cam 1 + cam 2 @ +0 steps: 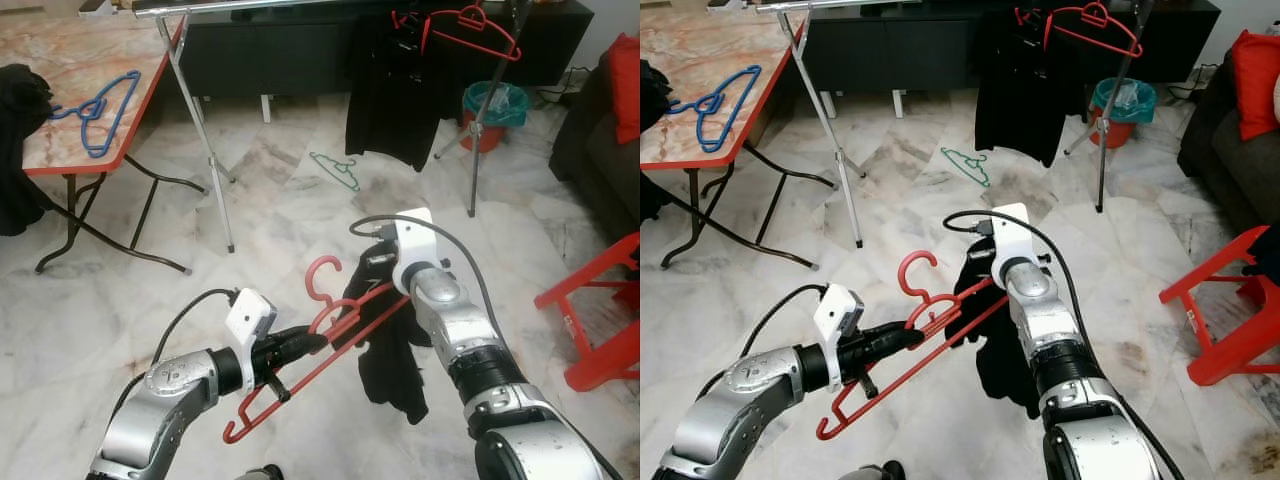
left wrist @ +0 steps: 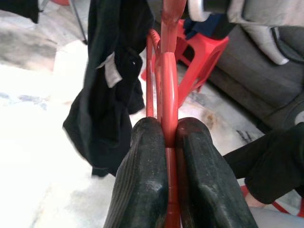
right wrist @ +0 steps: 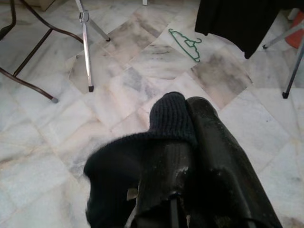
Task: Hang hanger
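A: Two grippers are busy. The left gripper [image 2: 166, 156] is pinched tight on the red hanger [image 1: 300, 370], held low before the robot.
B: And the right gripper [image 3: 190, 142]?
A: At its two o'clock, clamped on the black garment [image 1: 390, 360] hanging beside that hanger. The clothes rack [image 1: 200, 130] stands at twelve o'clock, well apart

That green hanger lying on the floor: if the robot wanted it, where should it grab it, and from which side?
Probably from straight above, with the gripper closing across one thin arm of the green hanger near the hook. It lies flat on the marble floor with open space around it, so there is little to catch from the side. The wire looks very slim, so the fingers would likely scrape the floor.
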### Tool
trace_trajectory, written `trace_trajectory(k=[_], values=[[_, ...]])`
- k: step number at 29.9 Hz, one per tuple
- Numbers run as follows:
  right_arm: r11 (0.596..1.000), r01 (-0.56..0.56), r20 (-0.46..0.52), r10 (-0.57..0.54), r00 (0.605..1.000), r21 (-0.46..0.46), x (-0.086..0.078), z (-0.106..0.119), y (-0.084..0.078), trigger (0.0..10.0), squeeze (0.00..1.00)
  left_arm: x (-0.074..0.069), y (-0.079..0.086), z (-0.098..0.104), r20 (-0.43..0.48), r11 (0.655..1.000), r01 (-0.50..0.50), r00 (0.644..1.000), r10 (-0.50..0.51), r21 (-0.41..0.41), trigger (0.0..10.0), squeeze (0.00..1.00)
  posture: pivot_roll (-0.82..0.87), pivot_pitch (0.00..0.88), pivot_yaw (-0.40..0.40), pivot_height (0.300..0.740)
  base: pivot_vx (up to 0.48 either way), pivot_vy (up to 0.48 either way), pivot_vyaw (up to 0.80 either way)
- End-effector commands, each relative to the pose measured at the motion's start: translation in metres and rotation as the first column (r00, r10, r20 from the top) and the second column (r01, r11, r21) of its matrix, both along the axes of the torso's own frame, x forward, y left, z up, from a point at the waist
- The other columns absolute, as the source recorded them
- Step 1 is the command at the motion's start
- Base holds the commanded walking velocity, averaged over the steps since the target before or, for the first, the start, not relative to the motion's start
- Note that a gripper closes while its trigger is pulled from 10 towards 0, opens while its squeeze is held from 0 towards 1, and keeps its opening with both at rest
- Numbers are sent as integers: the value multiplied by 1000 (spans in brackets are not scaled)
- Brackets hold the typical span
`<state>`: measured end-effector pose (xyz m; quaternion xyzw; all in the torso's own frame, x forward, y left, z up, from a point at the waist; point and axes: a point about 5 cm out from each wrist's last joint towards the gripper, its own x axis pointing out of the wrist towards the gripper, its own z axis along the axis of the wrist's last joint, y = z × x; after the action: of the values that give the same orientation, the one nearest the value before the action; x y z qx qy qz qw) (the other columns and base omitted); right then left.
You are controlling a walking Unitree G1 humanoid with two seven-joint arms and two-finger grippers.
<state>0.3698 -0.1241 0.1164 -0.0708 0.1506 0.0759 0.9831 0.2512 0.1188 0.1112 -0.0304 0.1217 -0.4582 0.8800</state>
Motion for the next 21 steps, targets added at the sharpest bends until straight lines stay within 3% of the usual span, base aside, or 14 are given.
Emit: trace_trajectory(k=[1,6,11,21], values=[[1000,-17,35,16,999,17,1,9,5,10000,0,0,2,-3,-2,999,-8,1000,8,32,10000,0,36,109,13,740,0,0,0],[1000,-11,29,11,1000,12,0,8,1,10000,0,-3,11,-4,-7,999,-7,1000,8,51,10000,0,40,109,12,740,0,0,0],[1000,-11,24,11,1000,11,0,8,1,10000,0,3,21,-6,15,992,-84,996,83,96,10000,0,42,109,11,740,0,0,0],[1000,-26,18,26,1000,11,-2,7,4,10000,0,15,21,1,86,983,-165,984,158,86,10000,0,40,109,11,740,0,0,0]])
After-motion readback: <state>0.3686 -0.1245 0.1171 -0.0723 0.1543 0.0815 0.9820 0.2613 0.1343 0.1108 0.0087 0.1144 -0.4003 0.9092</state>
